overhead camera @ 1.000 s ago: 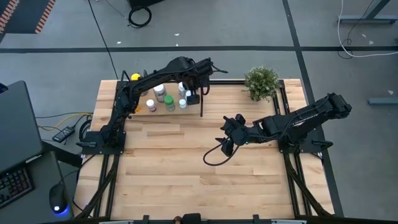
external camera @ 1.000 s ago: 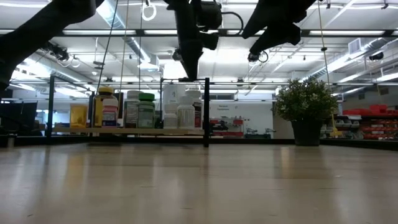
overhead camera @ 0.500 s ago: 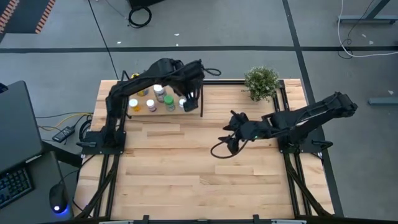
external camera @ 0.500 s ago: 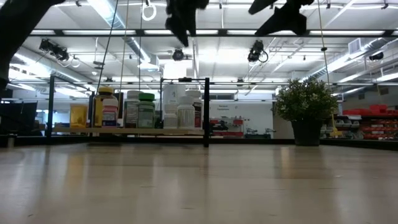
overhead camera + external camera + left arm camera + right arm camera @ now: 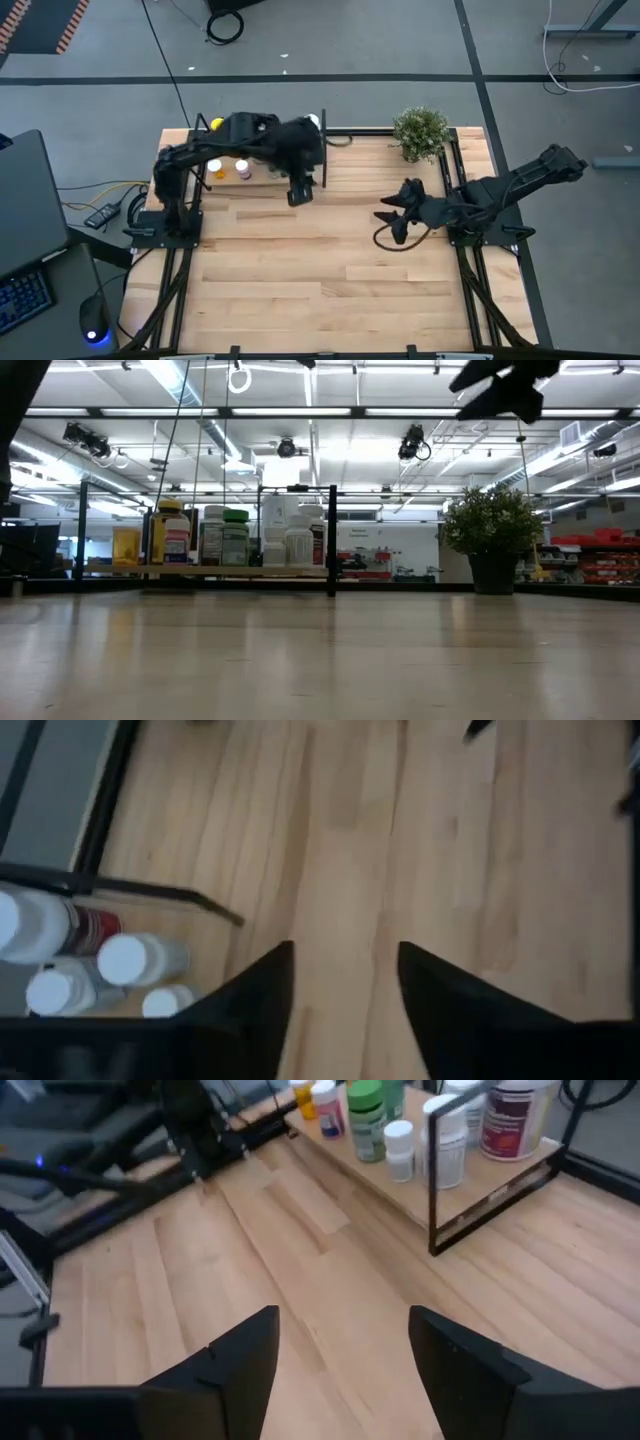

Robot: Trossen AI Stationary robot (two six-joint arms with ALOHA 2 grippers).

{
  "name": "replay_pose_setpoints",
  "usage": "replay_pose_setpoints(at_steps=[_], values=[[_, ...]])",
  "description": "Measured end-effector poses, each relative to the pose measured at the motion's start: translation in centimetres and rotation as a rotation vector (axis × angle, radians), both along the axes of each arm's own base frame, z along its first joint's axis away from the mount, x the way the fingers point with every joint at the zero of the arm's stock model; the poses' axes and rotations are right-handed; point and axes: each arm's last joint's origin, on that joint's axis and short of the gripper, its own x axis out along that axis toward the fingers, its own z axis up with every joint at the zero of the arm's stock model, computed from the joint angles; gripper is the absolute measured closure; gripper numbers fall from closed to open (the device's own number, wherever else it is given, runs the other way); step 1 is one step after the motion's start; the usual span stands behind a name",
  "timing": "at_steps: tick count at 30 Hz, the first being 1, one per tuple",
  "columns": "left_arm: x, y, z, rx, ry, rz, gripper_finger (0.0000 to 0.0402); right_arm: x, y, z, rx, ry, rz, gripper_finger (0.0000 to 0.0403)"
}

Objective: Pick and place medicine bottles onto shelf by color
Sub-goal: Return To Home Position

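The shelf [image 5: 230, 571] is seen at the far left of the tabletop [image 5: 300, 290], and the medicine bottles [image 5: 298, 546] are lined up on its board. In the low view an amber bottle [image 5: 172, 532] with a yellow cap is made out at the left end. It is followed by a white one, a green bottle [image 5: 235, 534] and several white ones running towards the black post [image 5: 331, 540]. The labels cannot be read there. From above, most of the shelf is hidden under the left arm [image 5: 240, 135] — only a yellow cap, two small bottles at the left end and a white cap by the far rail are left showing.

The left hand [image 5: 345, 952] is held over bare tabletop just in front of the shelf's right end, with its fingers apart and nothing gripped. In its wrist view a few white caps are caught, partly cut off by the picture's edge.

The right hand [image 5: 342, 1320] is held above the tabletop's right half, well apart from the shelf and not far from the potted plant [image 5: 420, 130]. Its fingers are spread and nothing is held. In its wrist view the shelf's end is shown with the green bottle, small white ones and a wide one with a magenta label — the bottles farthest off are cropped.

Only the right hand is shown in the low view. Its fingers are caught at the top right, and a dark piece of the left arm at the left edge.
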Motion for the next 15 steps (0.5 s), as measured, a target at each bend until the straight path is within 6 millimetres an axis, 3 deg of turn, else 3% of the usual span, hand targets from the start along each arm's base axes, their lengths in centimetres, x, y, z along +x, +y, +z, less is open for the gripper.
replay_pose_setpoints(at_steps=[4,10,15], values=[[-1.1,-0.1,2.1,-0.015,-0.134,0.012,0.0282,-1.4,-0.2,-1.7,0.003,-0.148,-0.019,0.0185],[-1.3,-1.1,2.4,-0.036,-0.228,-0.002,0.0384,-3.4,-1.3,-3.7,0.009,-0.416,0.112,0.0245],[-0.9,-0.6,0.3,-0.094,-0.3,0.02,0.0388,-5.2,-2.9,-6.2,0.009,-0.537,0.128,0.0341]])
